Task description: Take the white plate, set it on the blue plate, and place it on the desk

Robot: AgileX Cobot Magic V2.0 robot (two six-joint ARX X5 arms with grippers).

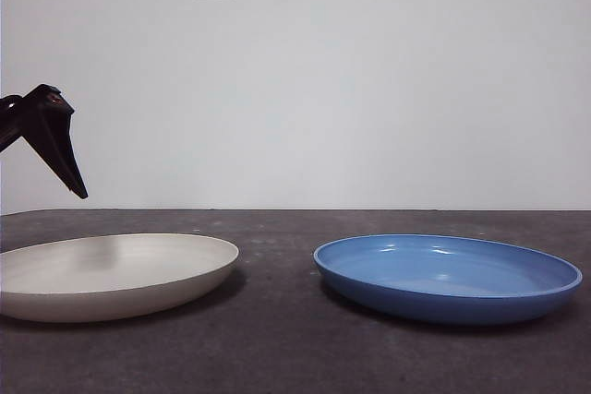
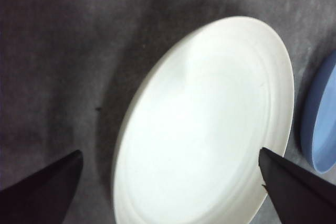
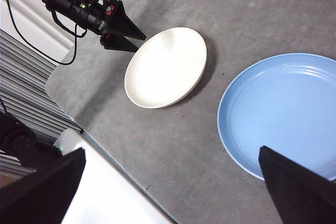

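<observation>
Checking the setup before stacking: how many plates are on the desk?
2. The white plate lies below the left gripper; the blue plate lies beside it, apart, under the right arm's camera. Neither holds anything.

White plate (image 1: 111, 274): matt, smooth, cream, faint concentric rings, soft sheen only. Blue plate (image 1: 448, 276): glossy, smooth, bright highlights on inner rings; plastic or glazed ceramic, cannot tell. Tabletop (image 1: 277, 339): dark grey, matt, finely speckled, slightly rough-looking. Left claw (image 1: 55, 149): black, matt, hard-looking, probably plastic. Wall (image 1: 369, 80): plain white, matt.
</observation>
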